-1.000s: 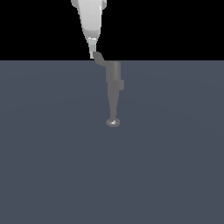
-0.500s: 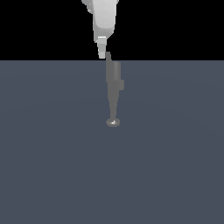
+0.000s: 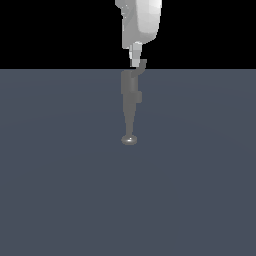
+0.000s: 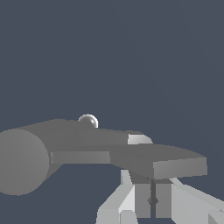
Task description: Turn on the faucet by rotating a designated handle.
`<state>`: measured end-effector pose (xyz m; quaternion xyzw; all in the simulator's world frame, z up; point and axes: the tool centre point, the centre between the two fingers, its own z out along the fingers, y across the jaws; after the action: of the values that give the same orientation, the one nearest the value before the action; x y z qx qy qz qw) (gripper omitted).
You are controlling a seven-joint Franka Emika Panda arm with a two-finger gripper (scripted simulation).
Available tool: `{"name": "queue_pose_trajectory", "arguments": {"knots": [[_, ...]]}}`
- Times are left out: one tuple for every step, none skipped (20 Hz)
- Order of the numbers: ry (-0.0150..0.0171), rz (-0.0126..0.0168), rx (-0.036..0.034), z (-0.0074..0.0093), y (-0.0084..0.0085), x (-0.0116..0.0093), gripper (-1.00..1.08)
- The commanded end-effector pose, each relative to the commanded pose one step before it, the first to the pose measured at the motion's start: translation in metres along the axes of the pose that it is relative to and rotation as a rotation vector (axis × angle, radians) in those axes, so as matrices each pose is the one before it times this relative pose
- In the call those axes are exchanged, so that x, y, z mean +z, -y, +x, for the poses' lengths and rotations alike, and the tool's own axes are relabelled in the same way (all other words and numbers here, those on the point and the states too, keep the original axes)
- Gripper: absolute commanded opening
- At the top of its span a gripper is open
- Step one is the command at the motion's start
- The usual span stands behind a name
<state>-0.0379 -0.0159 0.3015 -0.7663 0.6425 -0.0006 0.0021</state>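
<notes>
One arm: gripper [image 3: 135, 62] shifted toward the exterior view's right since a second ago.
Handle [image 3: 142, 64]: swung across with it — rotation under way.
Jaws: clenched, pressed against lever, not grasping.
Faucet [image 3: 129, 102]: mid-table [image 3: 60, 175], spout toward camera.
Status: partly turned, probably.

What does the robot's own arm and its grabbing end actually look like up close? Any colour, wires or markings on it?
The gripper is plain white to pale grey, with smooth, rounded housing above that narrows to blocky, flat-sided fingers. The wrist view shows angular white finger bases with a thin dark seam between them. No cables, labels or markings are visible. It looks lighter than the darker grey faucet below it.
</notes>
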Motion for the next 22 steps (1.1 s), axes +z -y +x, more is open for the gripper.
{"name": "queue_pose_trajectory", "arguments": {"knots": [[-0.00189,-0.00224,0.02770,0.03043,-0.00385,0.00154,-1.00],[-0.00001,-0.00036,0.00059,0.00596,-0.00020,0.00008,-1.00],[-0.00002,-0.00062,0.00103,0.00612,-0.00017,0.00021,-1.00],[0.00000,-0.00035,0.00059,0.00583,-0.00017,0.00008,-1.00],[0.00000,0.00000,0.00000,0.00000,0.00000,0.00000,-1.00],[0.00326,0.00412,-0.03653,-0.02562,0.00516,-0.00194,-1.00],[-0.00014,-0.00016,0.00136,0.00324,0.00215,0.00008,-1.00],[-0.00014,-0.00016,0.00136,0.00323,0.00213,0.00008,-1.00],[-0.00012,-0.00014,0.00118,0.00312,0.00214,0.00007,-1.00],[-0.00014,-0.00016,0.00136,0.00320,0.00211,0.00008,-1.00],[-0.00014,-0.00016,0.00136,0.00318,0.00210,0.00008,-1.00],[-0.00013,-0.00016,0.00136,0.00317,0.00208,0.00008,-1.00],[-0.00011,-0.00014,0.00118,0.00306,0.00209,0.00007,-1.00],[-0.00012,-0.00015,0.00128,0.00310,0.00207,0.00008,-1.00],[-0.00012,-0.00015,0.00128,0.00308,0.00206,0.00008,-1.00],[-0.00012,-0.00015,0.00128,0.00307,0.00204,0.00008,-1.00],[-0.00012,-0.00015,0.00128,0.00305,0.00203,0.00007,-1.00],[-0.00012,-0.00015,0.00128,0.00304,0.00202,0.00007,-1.00],[-0.00012,-0.00015,0.00128,0.00302,0.00201,0.00007,-1.00],[-0.00011,-0.00015,0.00128,0.00301,0.00200,0.00007,-1.00],[-0.00010,-0.00014,0.00118,0.00294,0.00200,0.00007,-1.00],[-0.00011,-0.00015,0.00128,0.00298,0.00197,0.00007,-1.00]]}}
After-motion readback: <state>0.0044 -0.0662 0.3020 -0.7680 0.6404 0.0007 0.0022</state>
